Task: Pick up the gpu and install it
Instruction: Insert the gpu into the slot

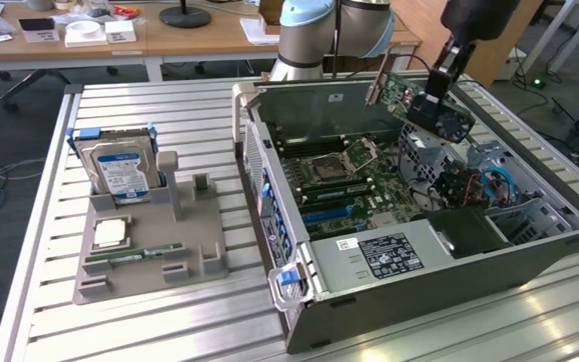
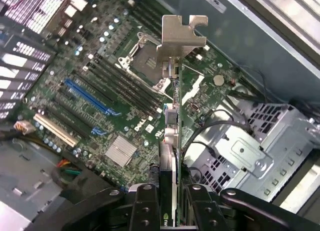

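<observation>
Gpu [image 1: 410,96] grasped edge-on by the end effector [image 2: 171,203], tilted over the open case [image 1: 410,294]; long axis runs straight out from it above the motherboard [image 1: 340,181].

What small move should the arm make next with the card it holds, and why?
Probably shift the gripper sideways toward the long blue slot before lowering: the thin green-and-black graphics card hangs clamped edge-on above the green motherboard, not yet lined up with that slot.
</observation>
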`<state>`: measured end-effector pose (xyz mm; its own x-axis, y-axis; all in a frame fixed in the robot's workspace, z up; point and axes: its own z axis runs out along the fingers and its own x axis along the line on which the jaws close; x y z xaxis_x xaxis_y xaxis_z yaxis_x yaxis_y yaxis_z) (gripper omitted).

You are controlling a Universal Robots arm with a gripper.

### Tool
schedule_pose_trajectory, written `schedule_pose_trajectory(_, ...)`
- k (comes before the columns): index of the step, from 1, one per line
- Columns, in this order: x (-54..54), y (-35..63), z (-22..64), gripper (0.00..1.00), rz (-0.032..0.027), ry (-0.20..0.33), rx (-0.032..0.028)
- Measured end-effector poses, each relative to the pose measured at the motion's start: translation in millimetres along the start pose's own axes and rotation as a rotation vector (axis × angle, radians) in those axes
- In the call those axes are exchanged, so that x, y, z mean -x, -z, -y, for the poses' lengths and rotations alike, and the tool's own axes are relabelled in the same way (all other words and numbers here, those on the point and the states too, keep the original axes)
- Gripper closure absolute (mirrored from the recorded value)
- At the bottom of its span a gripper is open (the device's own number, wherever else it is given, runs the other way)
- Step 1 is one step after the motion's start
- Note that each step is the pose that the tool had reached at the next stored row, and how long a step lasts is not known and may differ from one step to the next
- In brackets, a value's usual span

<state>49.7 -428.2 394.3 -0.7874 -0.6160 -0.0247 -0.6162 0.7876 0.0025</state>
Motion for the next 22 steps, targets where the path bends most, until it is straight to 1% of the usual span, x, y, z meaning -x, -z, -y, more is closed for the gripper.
schedule_pose_trajectory(22,-0.2,-8.9,0.0,0.74,-0.001,0.401,0.0098)
